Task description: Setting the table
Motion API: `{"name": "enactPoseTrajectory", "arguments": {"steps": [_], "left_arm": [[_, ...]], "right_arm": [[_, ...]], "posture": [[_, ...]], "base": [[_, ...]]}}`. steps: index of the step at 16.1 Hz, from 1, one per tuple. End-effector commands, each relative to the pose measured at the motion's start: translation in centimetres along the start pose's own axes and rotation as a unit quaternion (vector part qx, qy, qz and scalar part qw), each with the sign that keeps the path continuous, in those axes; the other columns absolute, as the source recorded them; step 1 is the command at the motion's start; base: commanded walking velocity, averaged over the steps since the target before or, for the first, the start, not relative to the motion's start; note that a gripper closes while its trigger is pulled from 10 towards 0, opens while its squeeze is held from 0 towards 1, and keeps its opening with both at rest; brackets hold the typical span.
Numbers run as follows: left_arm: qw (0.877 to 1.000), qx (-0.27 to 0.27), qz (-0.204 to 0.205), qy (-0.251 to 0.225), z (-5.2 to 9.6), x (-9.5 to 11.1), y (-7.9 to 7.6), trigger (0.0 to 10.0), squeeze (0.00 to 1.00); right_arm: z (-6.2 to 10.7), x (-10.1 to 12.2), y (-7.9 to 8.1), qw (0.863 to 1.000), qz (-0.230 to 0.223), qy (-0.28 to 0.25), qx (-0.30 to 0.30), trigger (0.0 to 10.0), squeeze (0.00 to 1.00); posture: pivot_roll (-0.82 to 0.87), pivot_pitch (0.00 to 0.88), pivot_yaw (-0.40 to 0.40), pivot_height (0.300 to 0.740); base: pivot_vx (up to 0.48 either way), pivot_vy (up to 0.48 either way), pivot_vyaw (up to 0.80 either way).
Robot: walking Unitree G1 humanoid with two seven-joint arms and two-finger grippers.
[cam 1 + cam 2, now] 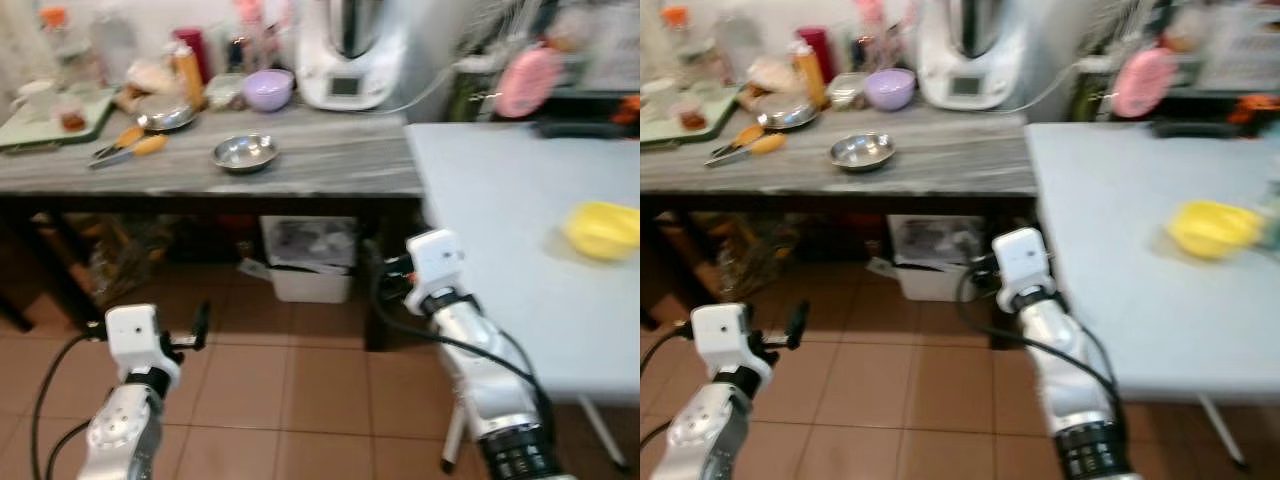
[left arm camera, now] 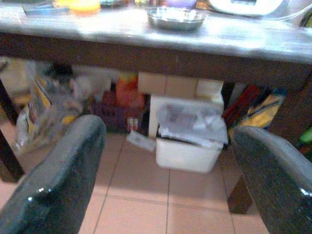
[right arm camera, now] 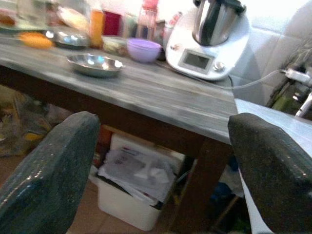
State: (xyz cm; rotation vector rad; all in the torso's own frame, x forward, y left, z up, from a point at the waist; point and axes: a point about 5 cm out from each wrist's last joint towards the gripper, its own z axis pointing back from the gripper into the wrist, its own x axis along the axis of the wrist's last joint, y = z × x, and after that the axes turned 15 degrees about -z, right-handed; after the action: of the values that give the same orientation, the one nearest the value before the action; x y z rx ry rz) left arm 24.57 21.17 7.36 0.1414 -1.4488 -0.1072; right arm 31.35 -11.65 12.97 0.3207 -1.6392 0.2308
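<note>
Currently the steel bowl [image 1: 244, 152] sits on the grey counter [image 1: 330, 165], ahead of both wide-open, empty grippers; the left gripper [image 2: 165, 165] seems slightly nearer than the right gripper [image 3: 161, 161].

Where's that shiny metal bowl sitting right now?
The metal bowl sits on the long grey counter ahead of the robot, toward its left, just in front of the purple bowl and left of the white kitchen machine.
</note>
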Motion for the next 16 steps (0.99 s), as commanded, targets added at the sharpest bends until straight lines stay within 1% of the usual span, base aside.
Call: {"name": "enactPoseTrajectory", "arguments": {"steps": [1,4,7,10,11,12,13,15,16], "left_arm": [[1.0,0.008,-0.001,0.002,0.2,-0.1,0.2,10.0,0.0],[1.0,0.009,-0.001,0.002,0.1,-0.1,0.2,10.0,0.0],[1.0,0.01,-0.001,-0.002,0.1,0.1,0.4,10.0,0.0],[1.0,0.004,-0.002,-0.01,0.1,0.3,0.0,10.0,0.0],[1.0,0.011,-0.01,-0.012,0.0,0.4,-0.1,10.0,0.0],[1.0,0.018,-0.009,-0.016,-0.1,0.5,-0.1,10.0,0.0],[0.999,0.027,-0.009,-0.022,-0.2,0.8,-0.1,10.0,0.0],[0.998,0.053,-0.001,-0.036,-0.8,1.4,0.0,10.0,0.0],[0.998,0.056,-0.001,-0.037,-0.9,1.4,-0.1,10.0,0.0]], "right_arm": [[-0.3,0.3,-0.1,1.0,0.011,-0.003,0.009,10.0,0.0],[-0.4,0.4,-0.1,1.0,0.013,-0.005,0.011,10.0,0.0],[-0.5,0.4,0.3,1.0,0.012,-0.009,0.012,10.0,0.0],[-0.4,0.5,-0.1,1.0,0.013,-0.014,-0.001,10.0,0.0],[-0.4,0.3,-0.2,1.0,0.007,-0.009,-0.005,10.0,0.0],[-0.4,0.3,-0.2,1.0,0.006,-0.011,-0.005,10.0,0.0],[-0.4,0.3,-0.2,1.0,0.004,-0.011,-0.006,10.0,0.0],[0.0,-0.6,-0.3,1.0,-0.016,0.002,-0.021,10.0,0.0],[0.1,-1.0,-0.5,0.999,-0.027,0.01,-0.029,10.0,0.0]], "posture": [[-0.09,0.0,0.042,0.74],[-0.08,0.0,0.041,0.74],[-0.08,0.0,0.041,0.74],[-0.08,0.0,0.04,0.74],[-0.08,0.0,0.04,0.74],[-0.09,0.0,0.048,0.74],[-0.09,0.0,0.049,0.74],[-0.09,0.0,0.049,0.74],[-0.09,0.0,0.047,0.74]], "base": [[-0.27,0.0,0.0],[-0.273,0.0,0.0],[-0.255,0.0,0.0],[0.0,0.0,0.0],[0.0,0.0,-0.55],[0.0,0.0,-0.54],[0.0,0.0,0.0],[0.0,0.0,0.0],[0.0,0.0,0.0]]}}
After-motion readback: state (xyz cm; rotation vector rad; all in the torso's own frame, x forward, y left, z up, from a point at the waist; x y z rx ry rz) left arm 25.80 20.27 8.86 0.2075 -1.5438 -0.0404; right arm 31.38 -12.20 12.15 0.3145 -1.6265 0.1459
